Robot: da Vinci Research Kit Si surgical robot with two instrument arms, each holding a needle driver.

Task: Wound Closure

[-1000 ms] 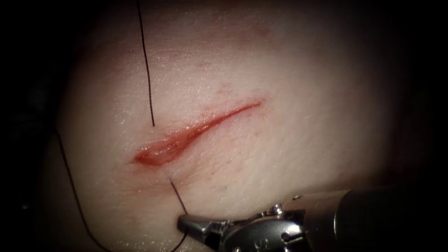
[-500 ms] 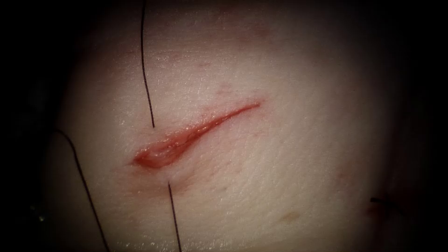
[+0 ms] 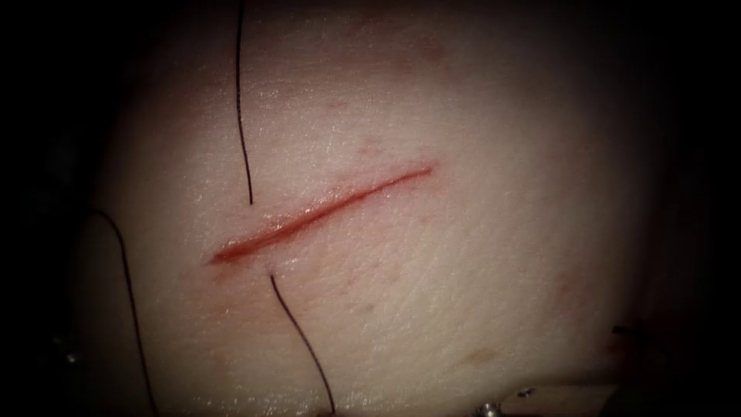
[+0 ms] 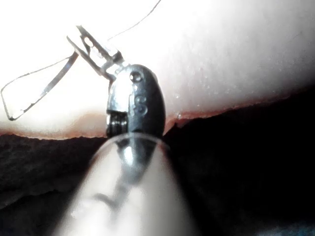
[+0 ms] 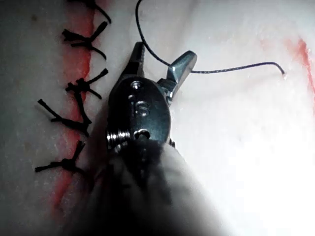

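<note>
I see the tissue [image 3: 478,232] across the endoscope view, with the cut [image 3: 324,210] slanting from the lower left up to the right of centre. The thread [image 3: 244,116] drops from the top edge into the skin just above the cut's left part. It comes out just below the cut and trails to the bottom edge, so its long axis crosses the cut.

That lower strand leads towards my right hand [image 5: 165,51], which is the nearer one; a sliver of it shows at the endoscope's bottom edge. In the right wrist view its jaws are spread. The thread lies between them and I judge they clamp nothing. Next to it runs an older closed row with cut ends of thread [image 5: 74,93].

My left hand [image 4: 75,34] is off the wound. It seems to pinch the needle [image 4: 54,81] near one end, and the needle is clear of the tissue.

A second ago the cut gaped at its left end and the right hand sat in the lower frame at the strand. Now the edges lie together.
</note>
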